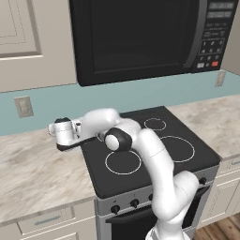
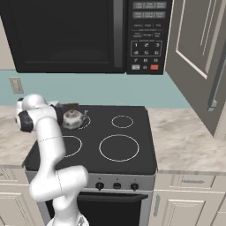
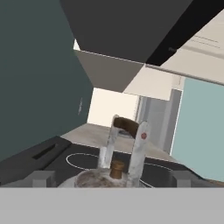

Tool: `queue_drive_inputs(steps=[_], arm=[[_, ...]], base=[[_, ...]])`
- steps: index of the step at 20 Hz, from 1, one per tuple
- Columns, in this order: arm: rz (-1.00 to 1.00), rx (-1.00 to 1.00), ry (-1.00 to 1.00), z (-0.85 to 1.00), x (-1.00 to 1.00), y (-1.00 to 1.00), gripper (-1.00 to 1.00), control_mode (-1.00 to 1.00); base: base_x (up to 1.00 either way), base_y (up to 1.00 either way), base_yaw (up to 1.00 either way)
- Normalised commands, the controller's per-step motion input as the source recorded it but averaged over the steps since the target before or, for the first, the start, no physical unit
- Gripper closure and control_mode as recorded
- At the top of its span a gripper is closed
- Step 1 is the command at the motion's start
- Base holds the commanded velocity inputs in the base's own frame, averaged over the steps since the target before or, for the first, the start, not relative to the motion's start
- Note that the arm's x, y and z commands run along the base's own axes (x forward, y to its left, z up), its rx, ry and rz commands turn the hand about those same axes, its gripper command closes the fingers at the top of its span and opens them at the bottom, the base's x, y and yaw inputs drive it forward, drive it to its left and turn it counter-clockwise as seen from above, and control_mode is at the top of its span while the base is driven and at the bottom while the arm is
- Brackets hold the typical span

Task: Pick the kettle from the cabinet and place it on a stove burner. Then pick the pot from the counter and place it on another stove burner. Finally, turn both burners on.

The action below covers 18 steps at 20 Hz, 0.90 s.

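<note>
A pale wall socket (image 2: 16, 84) sits on the light blue backsplash at the far left. The white arm bends over the beige marbled stone counter (image 1: 33, 173), its gripper (image 3: 112, 177) spread wide, fingers either side of the small shiny silver kettle (image 2: 73, 119). That kettle stands on the flat black glass cooktop (image 2: 132, 150), on a rear-left white-outlined burner (image 2: 81, 121). A black microwave (image 2: 88, 35) hangs above.

Kettle (image 2: 73, 118): small, silver, squat, upright on the black cooktop's rear-left burner ring (image 2: 81, 122). In the hand view its arched handle (image 3: 124, 144) stands vertical above a brown lid knob (image 3: 116, 168). Other burner rings are bare.
</note>
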Motion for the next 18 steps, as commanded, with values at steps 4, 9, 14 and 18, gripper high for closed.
queue_drive_inputs(steps=[4, 9, 14, 18], arm=[[-0.08, 0.00, 0.00, 0.10, -0.34, 0.11, -1.00, -1.00], [-0.07, 0.00, -0.01, 0.09, -0.62, 0.07, -1.00, -1.00], [-0.06, 0.00, -0.07, 0.24, -0.76, 0.01, -1.00, -1.00], [-0.03, -0.01, -0.13, 0.35, -0.71, 0.00, -1.00, -1.00]], base=[[0.00, 0.00, 0.00], [0.00, 0.00, 0.00], [0.00, 0.00, 0.00], [0.00, 0.00, 0.00]])
